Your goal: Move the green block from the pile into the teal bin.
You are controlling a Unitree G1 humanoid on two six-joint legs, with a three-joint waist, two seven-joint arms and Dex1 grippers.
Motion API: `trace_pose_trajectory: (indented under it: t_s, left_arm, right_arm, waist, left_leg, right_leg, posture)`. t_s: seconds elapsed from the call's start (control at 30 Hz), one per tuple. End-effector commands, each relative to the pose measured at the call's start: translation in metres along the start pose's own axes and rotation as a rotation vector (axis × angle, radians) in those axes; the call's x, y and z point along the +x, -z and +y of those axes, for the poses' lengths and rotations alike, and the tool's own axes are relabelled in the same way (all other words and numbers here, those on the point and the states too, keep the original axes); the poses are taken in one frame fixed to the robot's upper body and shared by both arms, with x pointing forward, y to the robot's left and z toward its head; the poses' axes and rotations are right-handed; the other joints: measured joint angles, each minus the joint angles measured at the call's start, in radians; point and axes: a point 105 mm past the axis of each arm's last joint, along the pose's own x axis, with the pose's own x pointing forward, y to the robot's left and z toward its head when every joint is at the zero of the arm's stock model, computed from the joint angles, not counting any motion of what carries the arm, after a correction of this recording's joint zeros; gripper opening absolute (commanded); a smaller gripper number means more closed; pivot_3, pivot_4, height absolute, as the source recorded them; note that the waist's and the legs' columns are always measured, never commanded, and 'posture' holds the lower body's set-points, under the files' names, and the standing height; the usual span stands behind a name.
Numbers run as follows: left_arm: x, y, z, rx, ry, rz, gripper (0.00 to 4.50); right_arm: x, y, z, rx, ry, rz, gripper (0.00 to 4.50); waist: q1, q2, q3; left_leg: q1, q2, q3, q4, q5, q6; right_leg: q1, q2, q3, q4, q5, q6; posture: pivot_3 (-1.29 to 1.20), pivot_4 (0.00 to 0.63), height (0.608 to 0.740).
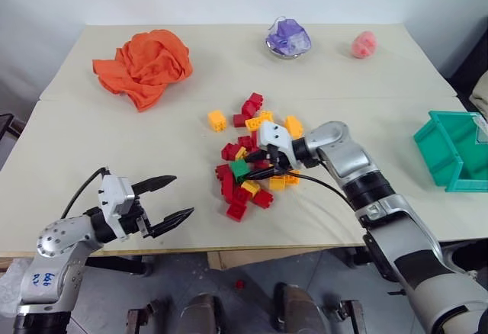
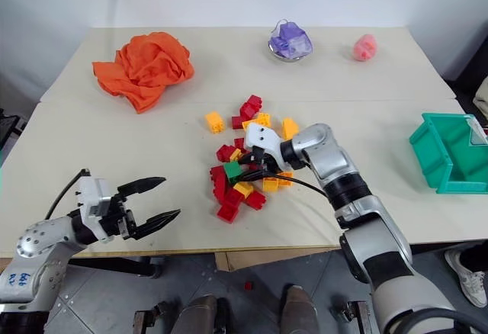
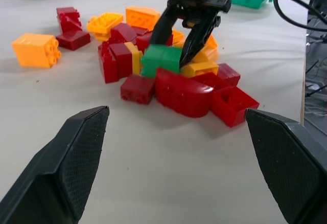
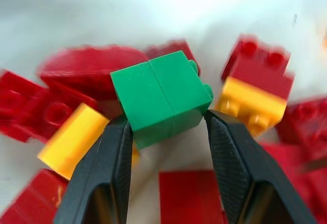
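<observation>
The small bright green square plastic brick (image 4: 159,97) has studs on one side face and a fine seam down its middle. It sits in the pile of small studded plastic bricks (image 1: 252,155), mostly red with yellow and orange ones, near the centre of the table, on the pile's near-left part, with red bricks around it and a yellow one just beside it. The teal plastic rectangular bin (image 1: 454,151), with sloping walls and a thick rim, stands well apart at the table's right edge.

The table (image 1: 114,166) is a pale cream surface with a seam running across it. On its far side lie a crumpled orange cloth (image 1: 145,65) to the left, a small metal bowl holding purple wrapping (image 1: 288,38) in the middle, and a pink lump (image 1: 364,44) to the right. Behind is a plain white wall; below the near edge, grey floor.

The right gripper (image 4: 166,124) reaches in from the right, angled down into the pile. Its two black fingers (image 4: 115,152) are partly parted, one on each side of the green brick, at or touching its faces; the brick sits among the others. The left gripper (image 1: 169,199) hovers over the table's near-left, level, jaws wide apart and holding nothing
</observation>
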Motion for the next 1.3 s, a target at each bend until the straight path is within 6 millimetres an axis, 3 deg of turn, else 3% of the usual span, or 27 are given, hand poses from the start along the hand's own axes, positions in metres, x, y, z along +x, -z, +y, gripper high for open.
trace_pose_trajectory:
  t_s: [0.03,0.1,0.2,0.37,0.43,0.5,0.63,0.8,1.0,1.27,1.3]
  left_arm:
    - [0.012,-0.010,-0.004,0.032,0.038,-0.042,4.50]
    - [0.022,-0.012,-0.006,0.032,0.068,-0.067,4.50]
    - [0.040,-0.016,-0.009,0.030,0.115,-0.107,4.50]
    - [0.071,-0.016,-0.016,0.010,0.199,-0.134,4.50]
    - [0.088,-0.019,-0.017,0.012,0.220,-0.162,4.50]
    - [0.103,-0.024,-0.018,0.018,0.238,-0.197,4.50]
    - [0.126,-0.034,-0.024,0.043,0.276,-0.266,4.50]
    - [0.139,-0.039,-0.029,0.058,0.309,-0.297,4.50]
    - [0.136,-0.038,-0.025,0.064,0.288,-0.295,4.50]
    - [0.125,-0.034,-0.015,0.076,0.227,-0.264,4.50]
    - [0.123,-0.033,-0.012,0.081,0.211,-0.253,4.50]
  right_arm:
    - [-0.040,-0.028,0.000,-0.097,0.056,-0.161,1.76]
    - [-0.072,-0.028,-0.005,-0.062,0.182,-0.210,1.76]
    - [-0.127,-0.013,-0.017,0.015,0.444,-0.190,1.76]
    - [-0.231,0.017,-0.009,0.059,0.850,-0.068,1.76]
    - [-0.285,0.040,0.001,0.093,1.060,0.066,1.76]
    - [-0.325,0.055,0.014,0.137,1.220,0.139,1.76]
    - [-0.375,0.079,0.041,0.191,1.421,0.270,1.76]
    - [-0.399,0.109,0.060,0.273,1.539,0.382,1.76]
    - [-0.403,0.126,0.054,0.348,1.615,0.322,1.76]
    - [-0.388,0.125,0.028,0.307,1.575,0.244,4.48]
    - [-0.386,0.123,0.025,0.292,1.561,0.243,4.48]
  waist:
    - [0.001,0.000,0.000]
    - [0.002,0.000,0.000]
    - [0.005,0.000,0.000]
    - [0.023,0.000,0.000]
    - [0.026,0.000,0.000]
    - [0.029,0.000,0.000]
    - [0.028,0.000,0.000]
    - [0.013,0.000,0.000]
    - [0.013,0.000,0.000]
    - [0.017,0.001,0.000]
    - [0.018,0.001,0.000]
  left_leg:
    - [0.000,0.000,0.000,0.000,0.000,0.000]
    - [0.000,0.000,0.000,0.000,0.000,0.000]
    - [0.000,0.000,0.000,0.000,0.000,0.000]
    - [0.000,0.000,0.000,0.000,0.000,0.000]
    - [0.000,0.000,0.001,0.000,0.000,0.000]
    - [0.000,0.000,0.001,0.000,0.000,0.000]
    - [0.001,0.000,0.001,0.001,0.000,0.000]
    - [0.002,0.000,0.002,0.000,0.000,0.000]
    - [0.002,0.000,0.002,0.001,0.000,0.000]
    - [0.002,0.000,0.001,0.001,0.000,0.000]
    - [0.002,0.000,0.001,0.001,0.000,0.000]
  right_leg:
    - [0.000,0.000,0.000,0.000,0.000,0.000]
    - [0.000,0.000,0.000,0.000,0.000,0.000]
    - [0.001,0.000,0.000,0.000,0.000,0.000]
    - [0.001,0.000,0.000,-0.001,0.000,0.000]
    - [0.001,0.000,0.000,-0.002,0.000,0.000]
    - [0.001,0.000,0.000,-0.002,0.000,0.000]
    - [0.003,0.000,0.000,-0.003,0.000,0.001]
    - [0.003,0.000,0.001,-0.003,0.000,0.001]
    - [0.003,0.000,0.002,-0.003,0.000,0.001]
    - [0.003,0.000,0.001,-0.003,0.000,0.001]
    - [0.003,0.000,0.001,-0.004,0.001,0.001]
  posture:
    - [0.00,0.150,0.740]
    - [0.00,0.150,0.740]
    - [0.00,0.150,0.740]
    - [0.00,0.150,0.740]
    - [0.00,0.150,0.740]
    - [0.00,0.150,0.740]
    - [0.00,0.150,0.740]
    - [0.00,0.150,0.740]
    - [0.00,0.150,0.740]
    - [0.00,0.150,0.740]
    - [0.00,0.150,0.740]
